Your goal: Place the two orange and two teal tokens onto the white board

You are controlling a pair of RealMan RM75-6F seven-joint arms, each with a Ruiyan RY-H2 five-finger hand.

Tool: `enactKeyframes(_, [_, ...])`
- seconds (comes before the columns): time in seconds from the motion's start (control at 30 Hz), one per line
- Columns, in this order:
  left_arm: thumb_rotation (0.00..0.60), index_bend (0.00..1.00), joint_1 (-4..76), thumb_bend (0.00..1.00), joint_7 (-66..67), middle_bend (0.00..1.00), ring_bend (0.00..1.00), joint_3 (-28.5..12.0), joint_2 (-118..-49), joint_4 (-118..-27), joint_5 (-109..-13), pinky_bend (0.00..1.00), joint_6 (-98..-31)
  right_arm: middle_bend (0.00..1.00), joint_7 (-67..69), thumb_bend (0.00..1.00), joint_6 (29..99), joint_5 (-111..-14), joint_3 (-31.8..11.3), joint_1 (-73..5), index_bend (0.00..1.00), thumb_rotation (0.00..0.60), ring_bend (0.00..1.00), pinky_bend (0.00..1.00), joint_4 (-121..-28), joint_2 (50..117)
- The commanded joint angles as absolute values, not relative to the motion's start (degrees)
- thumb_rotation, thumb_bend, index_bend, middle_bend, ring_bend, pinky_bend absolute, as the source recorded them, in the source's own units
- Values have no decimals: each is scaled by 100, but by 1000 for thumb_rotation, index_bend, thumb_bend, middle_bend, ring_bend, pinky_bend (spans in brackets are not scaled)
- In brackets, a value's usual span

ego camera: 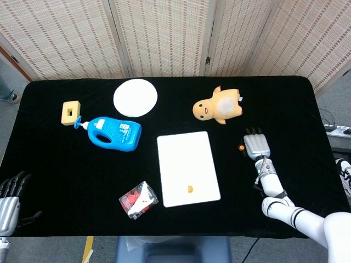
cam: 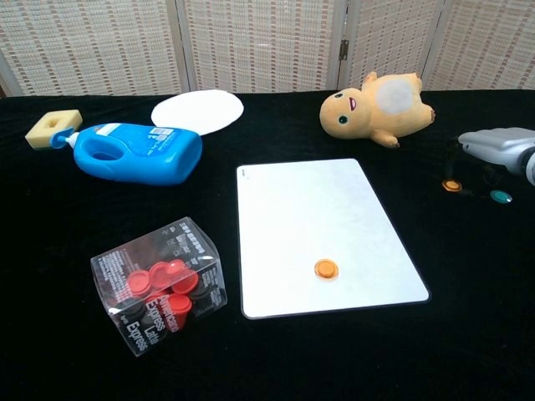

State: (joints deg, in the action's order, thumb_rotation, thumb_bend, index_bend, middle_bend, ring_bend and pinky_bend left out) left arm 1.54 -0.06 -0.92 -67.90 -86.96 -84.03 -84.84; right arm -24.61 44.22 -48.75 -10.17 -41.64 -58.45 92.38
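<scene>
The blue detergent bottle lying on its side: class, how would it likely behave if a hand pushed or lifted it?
The blue detergent bottle lies flat on its broad side, so it should probably slide rather than roll or tip. Its moulded handle opening offers a likely grip for lifting. The smooth plastic may be slippery, and its weight cannot be judged, since the fill level is not visible.
</scene>
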Motion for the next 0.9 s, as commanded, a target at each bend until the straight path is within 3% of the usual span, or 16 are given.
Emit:
enactKeyframes(0.03, [600, 0, 155, 99, -10, 0, 0, -93, -6791, -8693, -8399, 0, -8479, 126, -2483, 435, 4407, -4867, -1026, -4190, 431, 600, 26, 0, -5797, 9280])
enactKeyframes(0.5, [600, 0, 154, 100, -71, 0, 0, -97, -6796, -8644, -8397, 0, -8472, 149, -2448, 436, 4549, -5064, -1017, -4156, 490, 600, 34, 0, -6044, 9137])
enactKeyframes(0.9, [600, 0, 121, 100, -38, 0, 0, -101, -6742, -8732, -8425, 0, -8556, 155, -2133, 437, 4998, -6362, -604, -3848, 493, 600, 39, 0, -8112, 7997])
